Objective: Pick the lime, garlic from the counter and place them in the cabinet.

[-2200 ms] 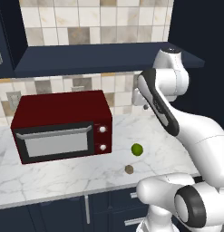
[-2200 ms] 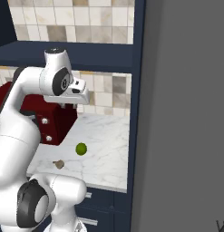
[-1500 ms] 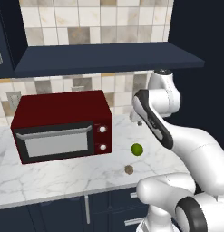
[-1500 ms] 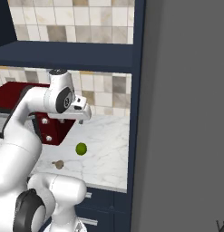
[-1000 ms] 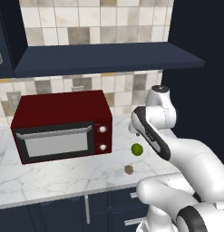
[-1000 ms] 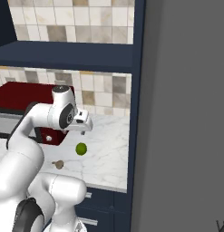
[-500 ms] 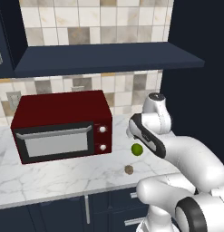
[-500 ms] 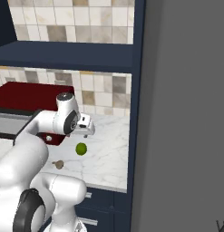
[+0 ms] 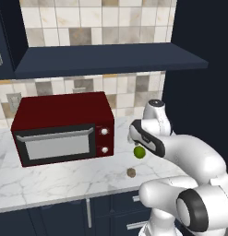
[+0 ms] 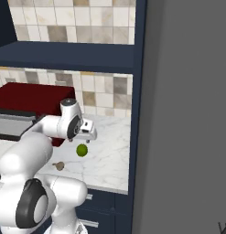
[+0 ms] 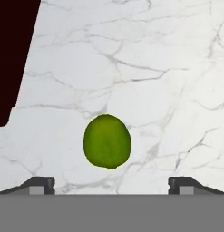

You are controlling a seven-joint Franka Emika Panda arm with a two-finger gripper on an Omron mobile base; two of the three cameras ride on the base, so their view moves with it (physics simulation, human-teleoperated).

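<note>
Hand [image 11: 111, 185] hangs just above the lime [image 11: 107, 141], fingers spread wide apart with nothing between them. Lime sits on the marble desk [image 9: 64, 177], right of the red microwave [image 9: 64, 126]. Garlic [image 9: 131, 173] lies near it, closer to the desk's front edge.

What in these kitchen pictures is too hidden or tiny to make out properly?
- Garlic: too small in both base views to show cloves or skin.
- Tool: hand view's bottom edge cuts off all but the tips.
- Lime: left base view, the arm overlaps its top edge.
- Cabinet: both base views look from above, hiding the shelf's underside.
</note>
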